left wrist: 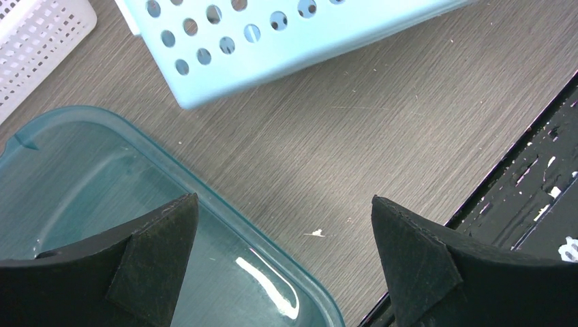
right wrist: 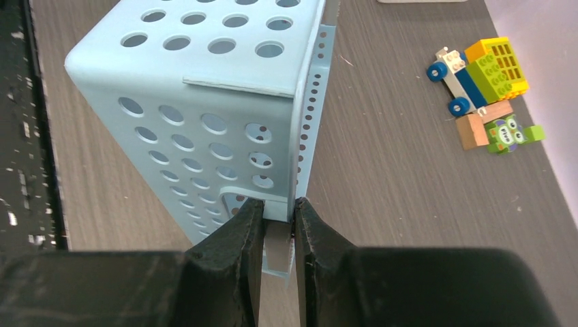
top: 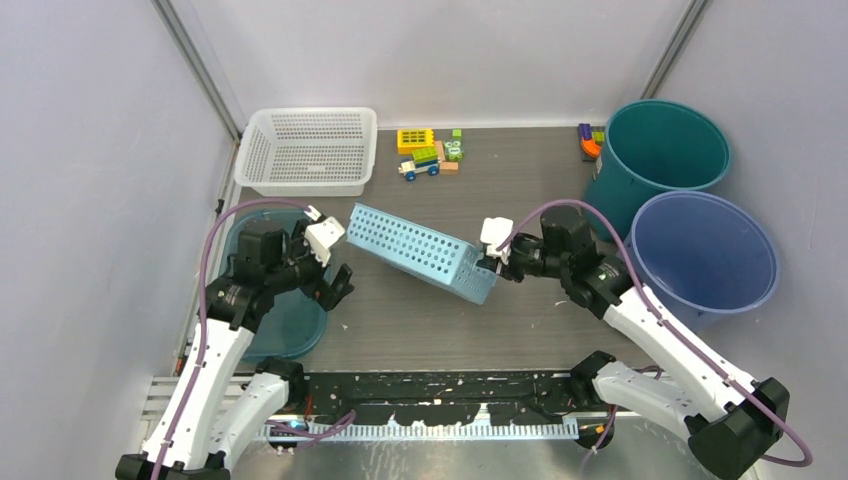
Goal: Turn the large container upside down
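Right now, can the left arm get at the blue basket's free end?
Probably yes. The left gripper hangs open over the teal tub, just beside the free end of the blue basket, with only bare table between them. The right gripper pinches the far rim.

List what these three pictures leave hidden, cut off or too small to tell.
- Top view: the light blue basket turns its outside to the camera, so its inside is hidden.
- Top view: some toy blocks are partly hidden behind the teal bucket.
- Left wrist view: the teal tub is cut off by the frame edge.
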Tool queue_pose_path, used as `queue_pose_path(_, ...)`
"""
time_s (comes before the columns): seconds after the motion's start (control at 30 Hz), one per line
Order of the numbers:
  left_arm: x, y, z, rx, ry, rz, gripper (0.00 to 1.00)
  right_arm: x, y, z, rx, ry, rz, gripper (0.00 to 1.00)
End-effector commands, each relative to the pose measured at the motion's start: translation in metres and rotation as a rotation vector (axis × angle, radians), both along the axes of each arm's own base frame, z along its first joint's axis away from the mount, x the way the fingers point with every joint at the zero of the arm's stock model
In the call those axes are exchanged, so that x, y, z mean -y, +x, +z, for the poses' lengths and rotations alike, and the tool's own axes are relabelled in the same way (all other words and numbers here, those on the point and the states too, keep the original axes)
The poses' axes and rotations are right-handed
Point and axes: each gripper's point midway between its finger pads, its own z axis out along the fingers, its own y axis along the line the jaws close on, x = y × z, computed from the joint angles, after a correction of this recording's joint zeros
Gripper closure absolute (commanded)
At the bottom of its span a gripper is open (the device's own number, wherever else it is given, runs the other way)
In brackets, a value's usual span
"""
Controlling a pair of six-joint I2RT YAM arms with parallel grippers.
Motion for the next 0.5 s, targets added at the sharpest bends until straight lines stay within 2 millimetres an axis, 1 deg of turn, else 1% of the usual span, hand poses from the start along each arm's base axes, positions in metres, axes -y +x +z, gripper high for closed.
queue_pose_path(0.0,0.003,0.0,0.006,0.03,-0.021,-0.015,0.0,-0.009,-0.008,0.034,-0.058,0.101,0.013,0.99)
queue_pose_path(0.27,0.002,0.0,0.006,0.034,-0.022,-0.013,0.0,-0.016,-0.017,0.058,-0.212,0.18,0.002,0.99)
queue_pose_path(0.37,0.002,0.0,0.006,0.034,-0.022,-0.014,0.0,-0.017,-0.017,0.061,-0.262,0.196,-0.016,0.99)
queue_pose_path(0.47,0.002,0.0,0.006,0.034,-0.022,-0.013,0.0,-0.016,-0.013,0.059,-0.314,0.199,-0.047,0.99)
